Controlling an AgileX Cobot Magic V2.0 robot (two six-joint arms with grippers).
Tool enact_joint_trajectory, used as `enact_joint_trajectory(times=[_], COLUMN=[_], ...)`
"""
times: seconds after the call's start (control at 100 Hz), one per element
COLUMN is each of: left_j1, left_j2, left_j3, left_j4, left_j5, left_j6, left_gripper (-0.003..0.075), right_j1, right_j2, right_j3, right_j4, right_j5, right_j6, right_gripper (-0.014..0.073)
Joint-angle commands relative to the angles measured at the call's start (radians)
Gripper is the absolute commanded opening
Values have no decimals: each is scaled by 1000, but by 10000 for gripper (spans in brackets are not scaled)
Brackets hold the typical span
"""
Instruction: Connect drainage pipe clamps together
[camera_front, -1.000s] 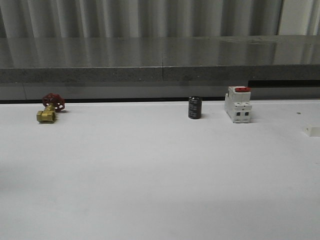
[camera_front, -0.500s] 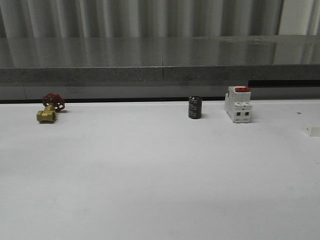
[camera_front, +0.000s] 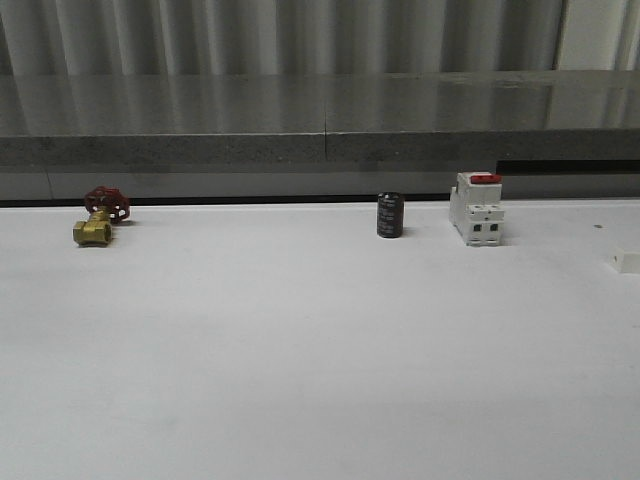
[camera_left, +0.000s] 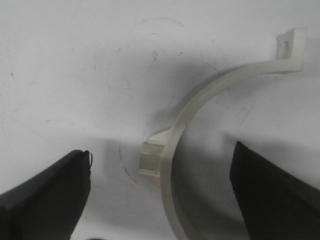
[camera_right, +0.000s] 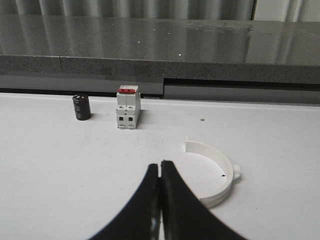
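We hang left gripper (camera_left: 160, 195) spread wide over first clamp (camera_left: 200, 115), on table (camera_left: 60, 60). Right gripper (camera_right: 160, 172) pinched, holding nothing; second clamp (camera_right: 215, 172) at its 2 o'clock. Next, we think: drop, squeeze.

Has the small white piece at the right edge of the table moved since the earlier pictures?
No. The white piece keeps the same place relative to the breaker in the front view.

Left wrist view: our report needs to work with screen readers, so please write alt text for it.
A white half-ring pipe clamp lies on the white table, between the open left tool's two dark fingers. Its flat end tab points away, and a small lug juts from its side.
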Motion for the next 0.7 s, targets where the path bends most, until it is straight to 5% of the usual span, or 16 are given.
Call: enact_joint_trajectory(times=[0.0, 0.4, 0.51, 0.69], left_j1=[4, 4, 4, 4], left_j2=[-28, 21, 21, 21], left_j3=[-40, -67, -67, -67], left_j4=[-6, -15, -18, -18], left_j5=[-38, -10, -9, 10], left_j6=[13, 15, 15, 15], left_gripper=[566, 552, 441, 158], right_j1=[1, 1, 1, 1], right_j2=[-19, -19, -19, -19], right_j3=[-20, -20, -20, -20], right_j4=[-9, -9, -9, -9], right_j5=[-84, -84, -84, -84], right_j6=[-3, -3, -3, -3], right_gripper=[-67, -67, -67, -67])
